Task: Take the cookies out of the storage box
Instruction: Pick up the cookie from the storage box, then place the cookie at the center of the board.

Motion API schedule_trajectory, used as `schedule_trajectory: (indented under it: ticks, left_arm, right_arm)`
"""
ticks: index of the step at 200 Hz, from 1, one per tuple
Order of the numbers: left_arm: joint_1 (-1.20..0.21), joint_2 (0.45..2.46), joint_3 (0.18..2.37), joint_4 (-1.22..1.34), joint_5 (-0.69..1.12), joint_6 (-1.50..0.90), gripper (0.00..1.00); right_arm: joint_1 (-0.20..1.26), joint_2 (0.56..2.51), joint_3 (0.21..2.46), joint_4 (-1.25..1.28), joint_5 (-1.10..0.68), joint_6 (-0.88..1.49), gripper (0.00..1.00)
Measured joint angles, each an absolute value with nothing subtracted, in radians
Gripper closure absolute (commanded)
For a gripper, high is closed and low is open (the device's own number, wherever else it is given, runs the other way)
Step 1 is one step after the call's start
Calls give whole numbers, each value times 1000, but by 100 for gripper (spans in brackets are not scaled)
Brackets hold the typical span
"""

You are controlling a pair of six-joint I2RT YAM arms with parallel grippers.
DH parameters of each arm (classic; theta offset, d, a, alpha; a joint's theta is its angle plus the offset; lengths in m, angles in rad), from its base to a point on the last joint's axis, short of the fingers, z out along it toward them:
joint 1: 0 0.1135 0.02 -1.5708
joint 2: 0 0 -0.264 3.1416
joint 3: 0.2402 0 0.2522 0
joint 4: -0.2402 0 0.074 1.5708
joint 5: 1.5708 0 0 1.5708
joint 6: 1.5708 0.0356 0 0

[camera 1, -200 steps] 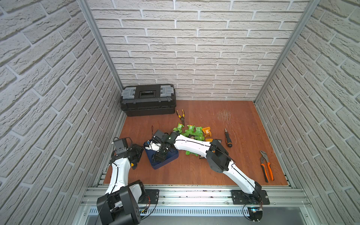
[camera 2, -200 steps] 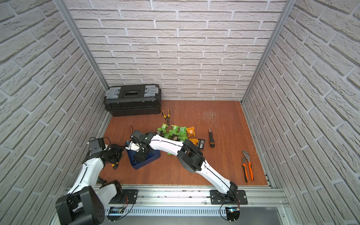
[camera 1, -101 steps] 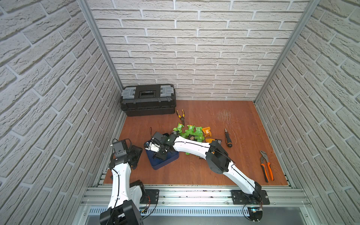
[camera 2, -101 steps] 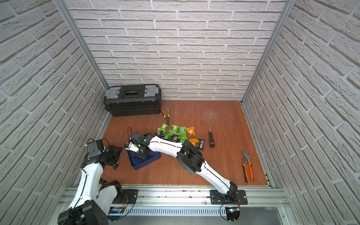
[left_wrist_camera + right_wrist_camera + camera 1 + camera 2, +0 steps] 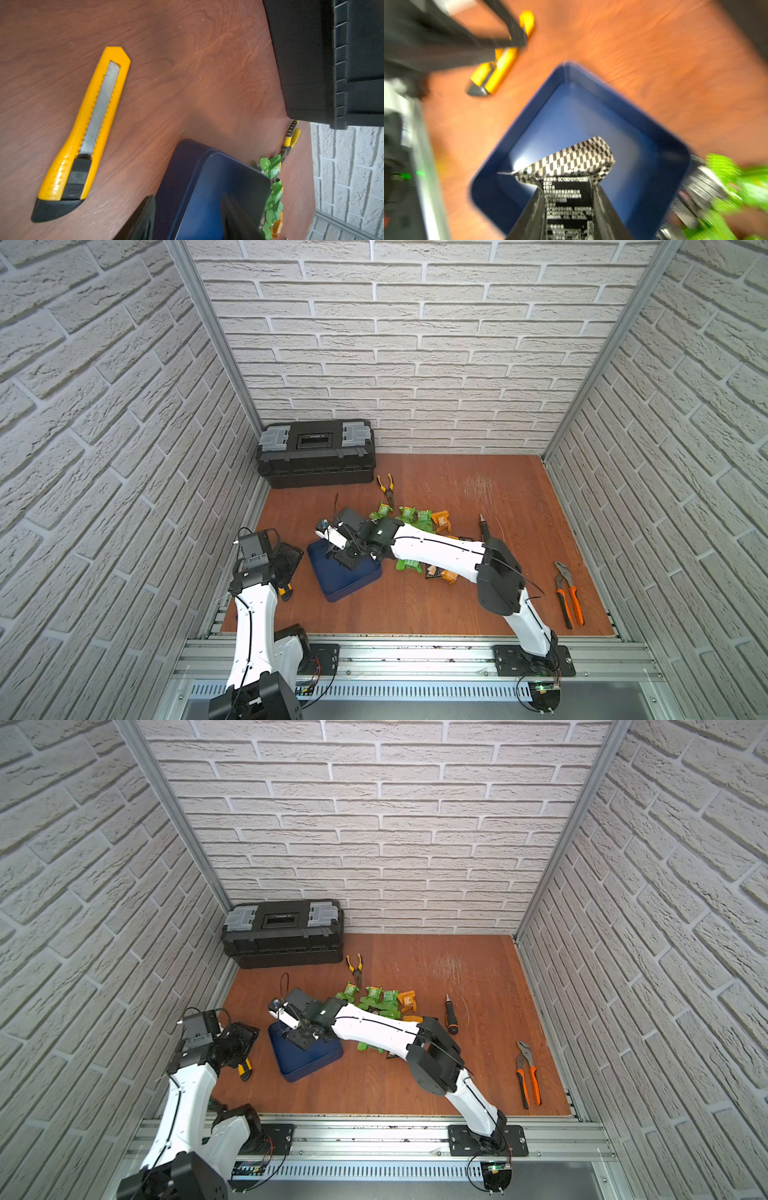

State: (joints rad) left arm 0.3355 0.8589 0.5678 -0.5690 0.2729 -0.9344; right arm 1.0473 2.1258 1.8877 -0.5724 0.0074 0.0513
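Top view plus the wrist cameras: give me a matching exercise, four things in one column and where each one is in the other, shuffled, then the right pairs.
Things
1. black toolbox
2. orange-handled pliers
3. yellow utility knife
4. black checkered cookie packet

Places
A. clamped in the right gripper, over the storage box
B. against the back wall
C. flat on the floor, left of the storage box
D. alone by the right wall

Pairs: 1-B, 2-D, 3-C, 4-A
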Motion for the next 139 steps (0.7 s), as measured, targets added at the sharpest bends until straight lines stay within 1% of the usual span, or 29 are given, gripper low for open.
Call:
schedule_trajectory:
  ticks: [14, 28, 41, 81, 107, 139]
  left_arm:
    - [311, 871, 572, -577, 261, -930, 42]
    - [279, 888, 582, -590, 242, -923, 38]
    - [232, 903, 600, -609, 209, -916, 35]
    - [76, 908, 635, -653, 109, -918, 31]
    - [15, 904, 622, -678, 64, -933, 32]
    - [-2, 906, 588, -674, 60, -944, 35]
  right_arm:
    - [1047, 2030, 1799, -523, 38, 99, 83]
    - [1047, 1942, 1697, -482, 76, 148, 83]
    - [1044, 1864, 1591, -458, 117, 194, 83]
    - [1026, 1670, 1281, -453, 208, 302, 82]
    - [1020, 1603, 1121, -459, 224, 351, 82]
    - [1019, 1572, 959, -459, 224, 420, 81]
